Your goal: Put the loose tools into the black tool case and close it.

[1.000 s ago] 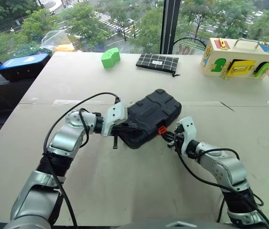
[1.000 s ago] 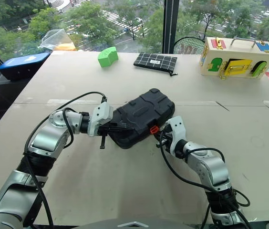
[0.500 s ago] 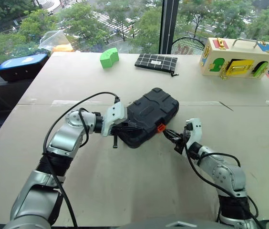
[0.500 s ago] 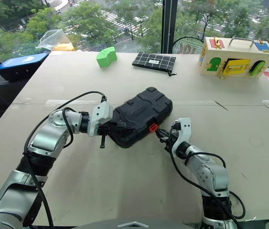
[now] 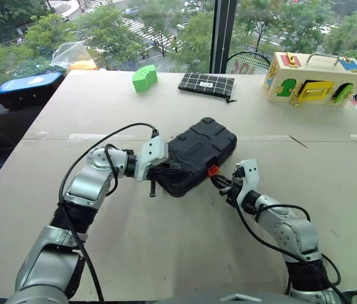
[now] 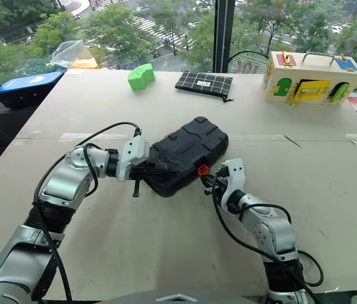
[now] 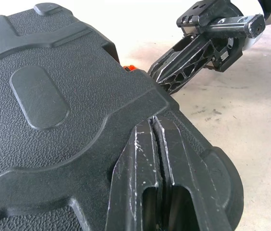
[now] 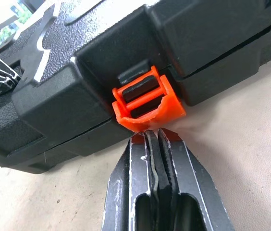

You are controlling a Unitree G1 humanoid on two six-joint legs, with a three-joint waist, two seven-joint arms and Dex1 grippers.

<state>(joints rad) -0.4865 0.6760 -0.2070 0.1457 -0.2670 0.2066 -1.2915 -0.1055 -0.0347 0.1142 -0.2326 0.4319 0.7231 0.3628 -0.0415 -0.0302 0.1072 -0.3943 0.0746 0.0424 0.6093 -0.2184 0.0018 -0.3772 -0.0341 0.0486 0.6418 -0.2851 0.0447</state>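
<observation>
A tan table (image 5: 185,253) holds the black tool case (image 5: 197,155) at its centre, lid down, no loose tools in sight. The left gripper (image 7: 157,159), fingers shut, presses on the lid from nine o'clock. The right gripper (image 8: 153,144), fingers shut, touches the orange latch (image 8: 145,101) at four o'clock. The latch looks unfastened, so snapping it probably remains.

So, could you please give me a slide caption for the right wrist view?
Shut right gripper tips meet the lower edge of the orange latch on the closed black tool case.
</observation>
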